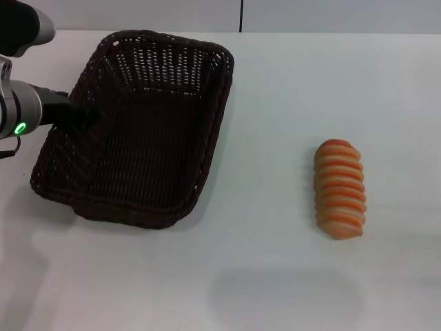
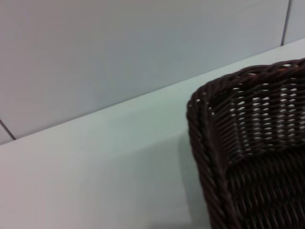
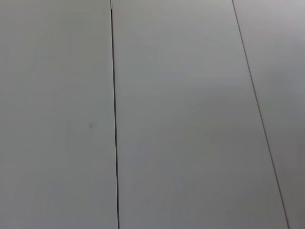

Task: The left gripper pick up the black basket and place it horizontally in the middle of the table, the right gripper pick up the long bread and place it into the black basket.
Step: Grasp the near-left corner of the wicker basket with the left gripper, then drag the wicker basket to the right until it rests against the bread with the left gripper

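I see my left pincer (image 1: 88,116) at the left side of the black basket (image 1: 148,138), right at its braided rim. Its black tip blends into the dark weave, so I cannot tell if it is clenched on the rim or released; it looks like it may be touching the wall there. Behind it is the silver-grey arm with a small green light (image 1: 21,127) glowing on it.

The black basket sits on the left part of the white counter (image 1: 275,276). It is turned at a slant, with one short end pointing toward the far edge of the counter and the other short end nearer to me. It rests flat, open side up, and nothing is inside it. In the left wrist view I see one rounded corner of the black basket (image 2: 248,143), with light showing through the little holes in its sloping side, and the white counter (image 2: 95,167) beside it.

The long bread (image 1: 340,189) lies on the right part of the counter, well apart from the basket. It has orange and cream stripes across it, and its long side runs from far to near.

My right pincer is not in any view. The right wrist view only shows plain grey panels (image 3: 190,119) with thin dark lines between them.
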You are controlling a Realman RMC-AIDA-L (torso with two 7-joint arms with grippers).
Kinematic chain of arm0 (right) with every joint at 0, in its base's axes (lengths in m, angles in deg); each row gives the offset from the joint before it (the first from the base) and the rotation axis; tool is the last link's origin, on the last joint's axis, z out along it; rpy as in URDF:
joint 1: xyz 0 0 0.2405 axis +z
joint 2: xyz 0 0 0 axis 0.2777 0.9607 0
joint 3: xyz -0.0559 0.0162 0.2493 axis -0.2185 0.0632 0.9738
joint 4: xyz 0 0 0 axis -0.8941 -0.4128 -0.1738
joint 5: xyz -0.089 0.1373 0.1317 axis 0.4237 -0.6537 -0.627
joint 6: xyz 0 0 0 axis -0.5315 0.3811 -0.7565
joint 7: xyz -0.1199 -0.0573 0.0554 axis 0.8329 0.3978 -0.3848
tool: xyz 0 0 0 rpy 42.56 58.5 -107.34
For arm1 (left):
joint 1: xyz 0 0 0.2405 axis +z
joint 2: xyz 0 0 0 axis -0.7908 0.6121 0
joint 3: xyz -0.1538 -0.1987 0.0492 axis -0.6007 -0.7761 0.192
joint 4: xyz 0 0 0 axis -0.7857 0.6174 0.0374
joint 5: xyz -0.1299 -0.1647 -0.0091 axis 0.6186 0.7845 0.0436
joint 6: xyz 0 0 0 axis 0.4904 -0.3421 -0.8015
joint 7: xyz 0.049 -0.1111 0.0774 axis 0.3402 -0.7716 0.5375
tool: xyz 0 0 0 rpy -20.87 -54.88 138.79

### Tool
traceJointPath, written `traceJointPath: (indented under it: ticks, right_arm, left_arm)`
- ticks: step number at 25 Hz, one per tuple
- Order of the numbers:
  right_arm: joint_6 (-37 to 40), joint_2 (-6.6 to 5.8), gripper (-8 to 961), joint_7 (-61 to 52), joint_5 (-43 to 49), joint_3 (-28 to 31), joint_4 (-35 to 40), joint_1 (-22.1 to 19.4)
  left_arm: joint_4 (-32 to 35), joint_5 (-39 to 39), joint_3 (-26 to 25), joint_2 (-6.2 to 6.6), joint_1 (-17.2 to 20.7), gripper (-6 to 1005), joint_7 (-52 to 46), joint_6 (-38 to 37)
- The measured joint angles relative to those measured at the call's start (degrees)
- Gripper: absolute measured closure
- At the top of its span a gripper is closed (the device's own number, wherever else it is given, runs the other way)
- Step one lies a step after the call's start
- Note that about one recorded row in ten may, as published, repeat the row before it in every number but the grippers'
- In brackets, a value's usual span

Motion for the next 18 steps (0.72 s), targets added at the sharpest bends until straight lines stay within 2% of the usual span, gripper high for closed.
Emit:
traceJointPath:
  ticks: [1,6,11,14,15,18]
  right_arm:
    - [0.0,0.0,114,0.0,0.02,0.0,0.0,0.02]
    - [0.21,-0.01,116,0.0,0.06,-0.58,0.01,0.1]
    - [0.48,-0.05,118,0.2,0.01,-0.7,0.0,0.08]
    - [0.53,-0.05,119,0.31,0.06,-0.73,0.01,0.08]
    - [0.53,-0.05,120,0.31,0.06,-0.73,0.01,0.08]
    - [0.58,0.0,121,0.35,0.11,-0.73,0.01,0.08]
  left_arm:
    - [0.32,-0.02,0.09,0.06,-0.43,385,0.01,0.71]
    - [-0.26,-0.2,0.54,-0.02,-0.57,570,1.92,1.7]
    - [-0.85,1.7,0.88,0.0,-1.54,646,8.17,3.64]
    - [-0.78,4.77,0.12,0.04,-2.31,692,11.87,4.4]
    - [-0.7,9.77,-2.22,0.07,-3.25,707,17.01,5.17]
    - [0.02,16.84,-6.36,0.11,-4.97,709,24.8,6.64]
